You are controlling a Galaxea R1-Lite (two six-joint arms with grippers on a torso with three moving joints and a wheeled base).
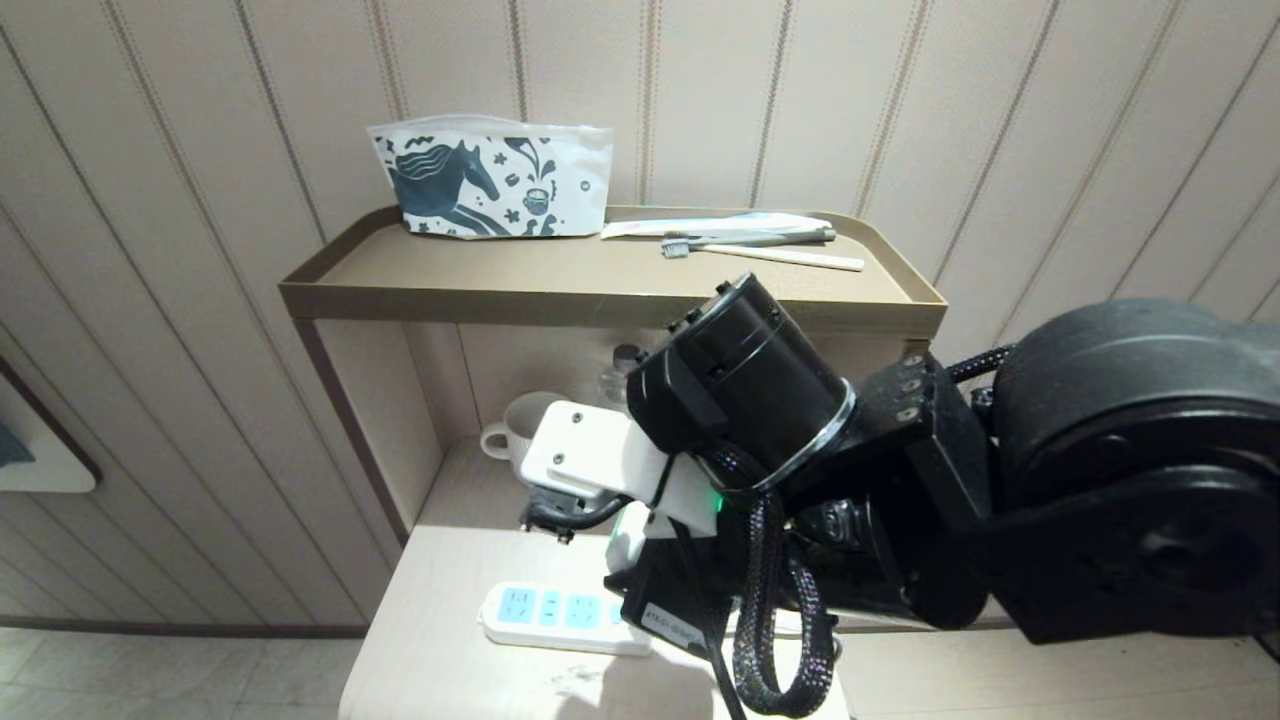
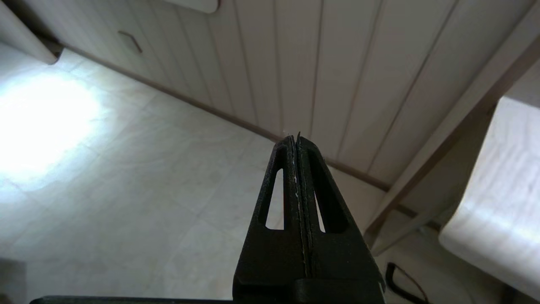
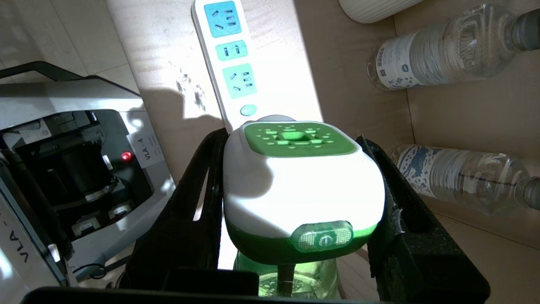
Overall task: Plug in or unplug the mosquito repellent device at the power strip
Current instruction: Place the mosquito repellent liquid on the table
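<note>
Held between the two black fingers (image 3: pixel 198 202) of the right gripper (image 3: pixel 295 211) is the mosquito repellent device (image 3: pixel 301 181) — white body, bright green top, and a translucent green bottle showing under it. The fingers press on its two opposite sides, so the jaws stand half wide, closed on the body. In the right wrist view the device covers one end of the power strip (image 3: pixel 230 59), whose three light-blue socket faces run toward 12 o'clock. Whether its pins sit in a socket or hang just above, I cannot tell.

I judge the device light, with a hard and smooth plastic shell that can slip if the pull is crooked. The flat sides of the white body are the good place to hold; the bottle looks thin and should not be squeezed. The strip is light too and may lift together with the plug.

From the head view, the strip (image 1: pixel 560 615) lies at 6 o'clock on the pale lower table (image 1: pixel 440 640), with a white mug (image 1: pixel 515 425) behind the arm. Two clear water bottles (image 3: pixel 438 46) lie near the device, toward 2 and 4 o'clock in the wrist view. On the brown upper shelf (image 1: pixel 600 295) at 12 o'clock are a horse-print pouch (image 1: pixel 490 180) and a toothbrush (image 1: pixel 760 252).

The left gripper (image 2: pixel 298 143) hangs over the tiled floor (image 2: pixel 126 190) — fingers pressed together, holding nothing.
</note>
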